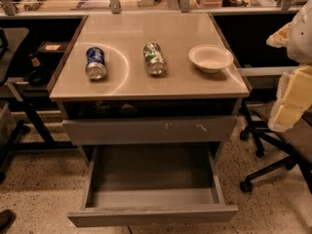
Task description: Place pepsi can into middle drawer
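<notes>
Pulled-out middle drawer (pixel 151 177) gapes under the desk (pixel 146 28), with one end effector (pixel 291 101) hanging off to the side.
Two cans and one bowl (pixel 210 57) on top: bowl closest to the end effector, green can (pixel 154 58) next, pepsi can (pixel 95 62) farthest, on its side, short of the front edge, bare desk between all three. The end effector is open, not clenched.

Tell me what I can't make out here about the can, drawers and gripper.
Gripper, camera view: cut off by the right edge, beside the table.
Pepsi can, camera view: lettering too small to read.
Middle drawer, camera view: back hidden under the scuffed drawer front.
</notes>
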{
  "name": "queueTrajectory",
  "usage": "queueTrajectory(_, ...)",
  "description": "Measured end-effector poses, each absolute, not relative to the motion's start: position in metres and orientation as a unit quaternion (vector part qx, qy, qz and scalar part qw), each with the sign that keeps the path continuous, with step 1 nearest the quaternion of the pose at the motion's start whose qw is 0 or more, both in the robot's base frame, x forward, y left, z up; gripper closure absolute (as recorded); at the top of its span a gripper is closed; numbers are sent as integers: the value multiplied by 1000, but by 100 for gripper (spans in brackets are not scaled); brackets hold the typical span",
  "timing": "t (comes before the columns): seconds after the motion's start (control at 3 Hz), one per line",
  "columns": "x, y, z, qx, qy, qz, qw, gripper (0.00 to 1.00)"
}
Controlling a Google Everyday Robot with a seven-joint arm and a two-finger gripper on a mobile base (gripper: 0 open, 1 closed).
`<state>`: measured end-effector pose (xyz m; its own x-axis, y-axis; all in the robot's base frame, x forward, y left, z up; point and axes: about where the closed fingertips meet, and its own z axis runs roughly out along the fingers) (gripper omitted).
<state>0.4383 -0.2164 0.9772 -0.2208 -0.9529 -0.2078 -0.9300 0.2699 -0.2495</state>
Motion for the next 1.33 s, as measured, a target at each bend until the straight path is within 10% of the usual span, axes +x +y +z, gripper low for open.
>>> queueTrajectory(1.33, 468, -139, 971, -588, 789, -12, 177, 0)
